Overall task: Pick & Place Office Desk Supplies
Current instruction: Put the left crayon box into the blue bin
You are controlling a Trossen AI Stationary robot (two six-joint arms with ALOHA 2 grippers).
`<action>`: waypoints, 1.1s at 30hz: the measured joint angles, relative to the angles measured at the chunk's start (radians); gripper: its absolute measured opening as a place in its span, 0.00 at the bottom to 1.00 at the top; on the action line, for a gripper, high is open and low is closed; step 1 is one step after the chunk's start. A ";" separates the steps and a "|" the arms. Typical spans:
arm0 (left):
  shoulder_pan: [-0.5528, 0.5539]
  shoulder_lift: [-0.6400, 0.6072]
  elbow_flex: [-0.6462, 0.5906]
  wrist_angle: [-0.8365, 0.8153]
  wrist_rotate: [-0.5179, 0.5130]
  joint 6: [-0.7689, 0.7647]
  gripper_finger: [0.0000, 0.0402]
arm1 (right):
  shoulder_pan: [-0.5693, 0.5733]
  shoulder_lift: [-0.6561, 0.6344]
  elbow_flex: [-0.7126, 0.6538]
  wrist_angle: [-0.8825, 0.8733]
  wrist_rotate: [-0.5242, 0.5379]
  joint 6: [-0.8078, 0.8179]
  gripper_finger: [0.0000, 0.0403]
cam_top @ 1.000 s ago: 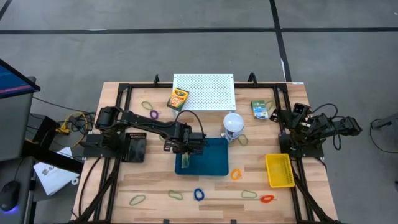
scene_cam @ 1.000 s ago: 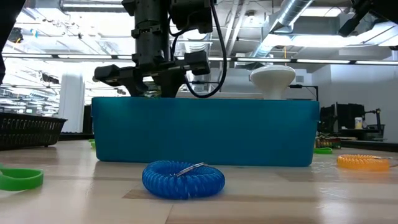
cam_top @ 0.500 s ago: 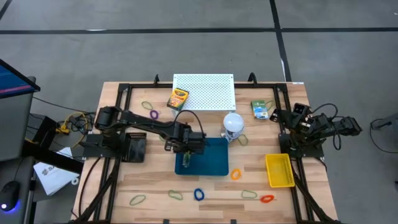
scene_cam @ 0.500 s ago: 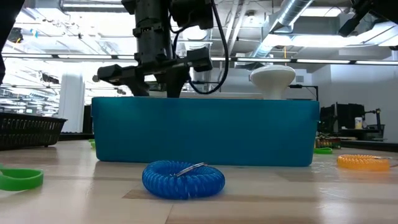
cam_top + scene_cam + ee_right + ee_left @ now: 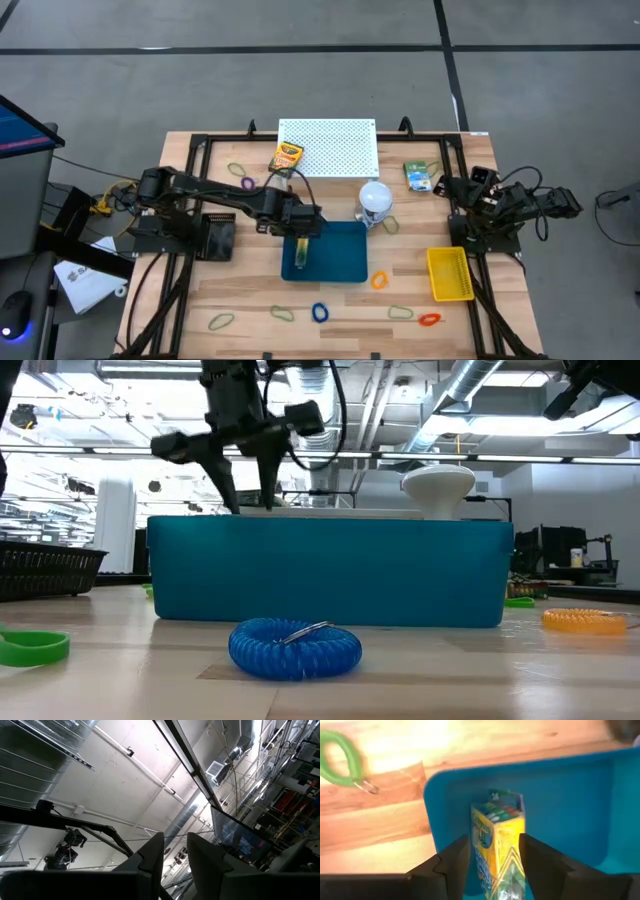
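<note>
Crayon box lying in the blue bin

The left claw hangs over the bin, fingers apart and empty; the crayon box lies below. The right claw, parked at the surface's edge: part open and empty.

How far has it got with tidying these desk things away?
Barely started. One crayon box lies in the blue tray; the left claw hangs open just above it, holding nothing. Still on the table: a second crayon box, the packets, and coloured loops like the blue loop. The right claw waits at the right edge.
</note>
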 joint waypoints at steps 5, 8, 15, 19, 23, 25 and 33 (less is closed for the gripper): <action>0.000 -0.093 0.000 0.005 -0.085 -0.003 0.41 | 0.001 0.000 0.000 0.001 -0.004 0.002 0.21; 0.000 -0.159 0.000 -0.021 -0.141 -0.004 0.41 | 0.002 0.000 0.000 0.002 -0.008 0.003 0.21; 0.009 -0.289 0.001 -0.227 -0.341 -0.115 0.41 | 0.002 0.000 0.000 0.004 -0.018 0.000 0.21; 0.050 -0.323 0.001 -0.274 -0.442 -0.151 0.41 | 0.002 0.000 0.000 0.011 -0.023 -0.013 0.21; 0.141 -0.320 0.001 -0.246 -0.449 -0.019 0.41 | -0.001 0.000 0.000 0.017 -0.023 -0.024 0.21; 0.201 -0.312 0.001 -0.249 -0.452 0.041 0.41 | 0.000 0.000 0.000 0.021 -0.023 -0.023 0.21; 0.378 -0.310 0.001 -0.233 -0.379 0.231 0.44 | 0.000 0.000 0.000 0.046 -0.023 -0.016 0.21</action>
